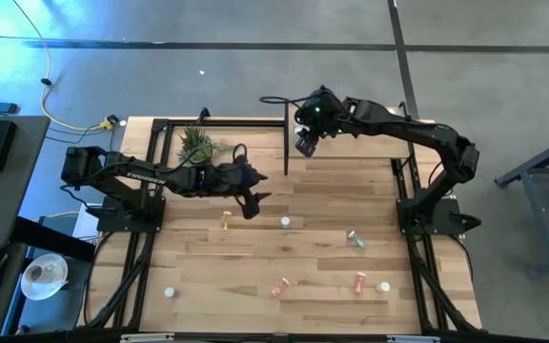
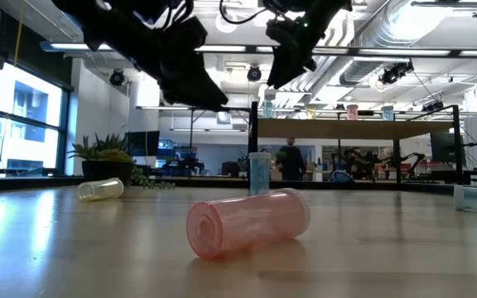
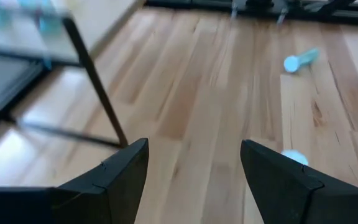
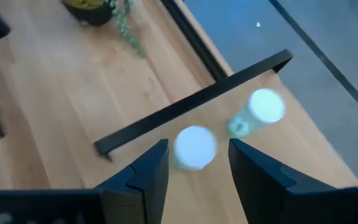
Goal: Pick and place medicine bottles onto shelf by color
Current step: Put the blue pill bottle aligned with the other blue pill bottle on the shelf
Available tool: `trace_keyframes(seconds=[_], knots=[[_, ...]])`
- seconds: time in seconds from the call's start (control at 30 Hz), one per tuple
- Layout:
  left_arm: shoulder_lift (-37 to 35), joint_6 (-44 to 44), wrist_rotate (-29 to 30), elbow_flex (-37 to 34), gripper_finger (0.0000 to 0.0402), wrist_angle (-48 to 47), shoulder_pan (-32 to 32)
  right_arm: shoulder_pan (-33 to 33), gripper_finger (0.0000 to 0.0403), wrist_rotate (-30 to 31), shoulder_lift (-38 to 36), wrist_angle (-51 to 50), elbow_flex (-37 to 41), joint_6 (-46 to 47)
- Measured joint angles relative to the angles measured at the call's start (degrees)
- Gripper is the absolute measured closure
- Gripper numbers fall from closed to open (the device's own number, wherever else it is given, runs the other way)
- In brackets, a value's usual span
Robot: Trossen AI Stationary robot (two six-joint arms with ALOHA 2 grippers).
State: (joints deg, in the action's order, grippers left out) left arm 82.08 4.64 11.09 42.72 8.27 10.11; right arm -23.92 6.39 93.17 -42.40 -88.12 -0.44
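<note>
Right pincer [image 4: 197,163] hovers open above a just-placed bottle [image 4: 195,147] on the shelf [image 4: 73,93]; next, lift clear. Left pincer [image 3: 194,168] open.

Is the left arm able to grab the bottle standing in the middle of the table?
Probably yes. The left gripper hangs open well above the table, and the standing bottle sits a little way off with only bare wood between them. The yellow bottle lies off to the other side, out of the way.

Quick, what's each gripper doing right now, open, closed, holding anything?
Left gripper: open, empty, above the table.
Right gripper: open over the shelf, a white-capped bottle between its fingers, not gripped as far as can be seen.
</note>
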Motion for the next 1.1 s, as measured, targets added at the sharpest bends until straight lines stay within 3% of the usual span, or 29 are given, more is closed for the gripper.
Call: trace_keyframes(seconds=[0.3, 0.5, 0.7, 0.93, 1.1], knots=[[0.0, 16.6, -0.2, 0.0, 0.0158, -12.7, -1.4, 3.3, 0.0244, 0.2, -1.9, -4.5, 0.0, -2.7], [-1.7, 29.0, -5.9, 0.0, 0.0158, -23.3, -4.5, 3.5, 0.0244, 0.4, -2.0, -5.4, 0.0, -4.8], [-3.5, 36.7, -6.2, 0.0, 0.0158, -30.3, -8.9, 3.5, 0.0244, 0.4, -2.0, -6.2, 0.0, -6.0], [-3.8, 37.8, -5.1, 0.0, 0.0158, -31.2, -12.4, 5.8, 0.0244, 0.4, -3.9, -12.0, 0.4, -4.1], [-3.8, 35.4, -1.4, 0.0, 0.0158, -30.4, -12.9, 9.3, 0.0244, -1.7, -8.3, -11.5, 6.7, -1.5]])
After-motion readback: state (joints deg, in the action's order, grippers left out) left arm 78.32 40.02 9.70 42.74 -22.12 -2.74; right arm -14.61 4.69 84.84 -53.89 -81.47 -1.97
